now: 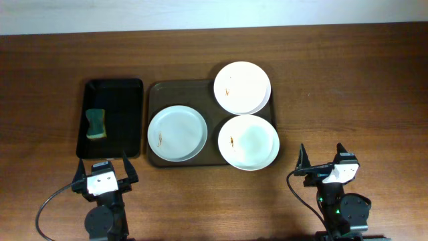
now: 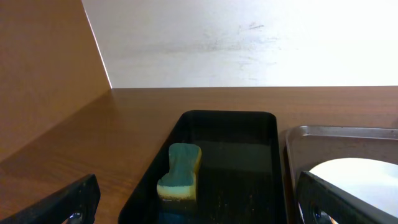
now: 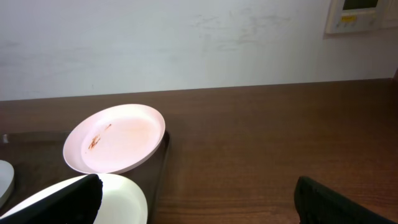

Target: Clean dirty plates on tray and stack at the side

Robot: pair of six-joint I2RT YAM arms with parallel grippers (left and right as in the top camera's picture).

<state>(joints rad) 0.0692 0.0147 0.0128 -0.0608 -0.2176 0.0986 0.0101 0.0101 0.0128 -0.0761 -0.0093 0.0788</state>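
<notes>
Three white plates lie on the brown tray (image 1: 200,88): one at the left (image 1: 176,133), one at the far right (image 1: 242,88) overhanging the rim, one at the near right (image 1: 248,142). Each has a thin brown smear. My left gripper (image 1: 103,171) is open and empty near the table's front edge, in front of the black tray (image 1: 114,88). My right gripper (image 1: 323,161) is open and empty, to the right of the near-right plate. The right wrist view shows the far plate (image 3: 115,138) and the near plate's edge (image 3: 127,198). The left wrist view shows the left plate (image 2: 357,171).
A green and yellow sponge (image 1: 96,124) lies in the black tray, also in the left wrist view (image 2: 180,171). Bare wooden table (image 1: 348,87) lies to the right of the brown tray. A white wall bounds the far edge.
</notes>
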